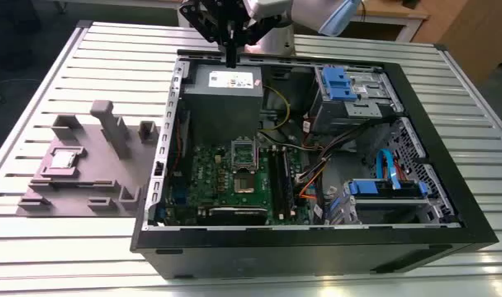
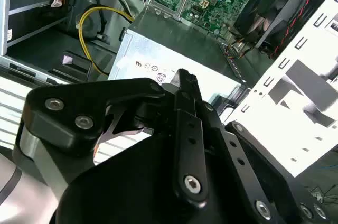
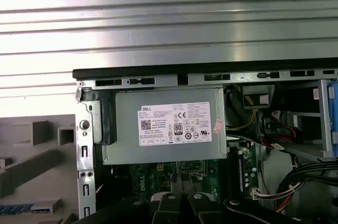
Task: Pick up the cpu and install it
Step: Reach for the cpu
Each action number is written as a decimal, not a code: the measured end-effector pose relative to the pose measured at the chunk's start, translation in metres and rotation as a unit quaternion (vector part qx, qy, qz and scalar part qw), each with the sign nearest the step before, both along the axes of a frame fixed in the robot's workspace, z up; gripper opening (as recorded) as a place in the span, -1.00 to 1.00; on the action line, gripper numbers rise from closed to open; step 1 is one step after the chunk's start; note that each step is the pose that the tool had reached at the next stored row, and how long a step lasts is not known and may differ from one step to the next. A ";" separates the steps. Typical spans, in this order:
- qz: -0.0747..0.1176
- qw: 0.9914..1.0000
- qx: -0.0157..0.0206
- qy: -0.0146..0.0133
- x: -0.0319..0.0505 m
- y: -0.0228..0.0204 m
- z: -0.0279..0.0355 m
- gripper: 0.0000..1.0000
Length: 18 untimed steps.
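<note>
— When you start at the near edge of the bench [image 1: 70, 266], what do you meet first?
— The black wall of the open computer case [image 1: 317, 250], which lies on its side on the slatted bench top.
— And inside it?
— The green circuit board [image 1: 206, 179], with the shiny socket frame [image 1: 244, 151] near its middle. To the exterior view's right of that are loose cables and a blue drive bracket [image 1: 374, 187].
— Where is the cpu?
— Outside the case, on the exterior view's left. The cpu [image 1: 63, 159] lies flat in a recess of the grey tray [image 1: 110, 179]. The tray sits on the bench just beside the case wall.
— Farther back?
— The grey power supply [image 1: 226, 93] with a white label, at the far end of the case.
— And the pincer?
— The pincer [image 1: 232, 60] hangs over the far edge of the power supply, pointing down. In the second wrist view its fingers [image 2: 189, 118] look pressed together with nothing between them. It is well apart from the cpu and touches nothing that I can see.
</note>
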<state>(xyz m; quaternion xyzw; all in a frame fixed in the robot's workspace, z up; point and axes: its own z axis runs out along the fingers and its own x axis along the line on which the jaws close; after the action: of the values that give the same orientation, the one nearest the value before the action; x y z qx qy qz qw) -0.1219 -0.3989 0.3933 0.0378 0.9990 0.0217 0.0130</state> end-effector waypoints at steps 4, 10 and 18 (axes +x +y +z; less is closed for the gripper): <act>0.000 1.000 0.000 0.000 0.0000 0.0000 0.0000 -0.80; 0.000 1.000 0.000 0.000 -0.0002 0.0000 0.0000 -0.80; 0.000 1.000 0.000 -0.002 -0.0089 0.0000 0.0000 -0.80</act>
<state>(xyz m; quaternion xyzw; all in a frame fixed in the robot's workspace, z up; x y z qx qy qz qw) -0.1309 -0.3990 0.3933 0.0378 0.9989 0.0217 0.0146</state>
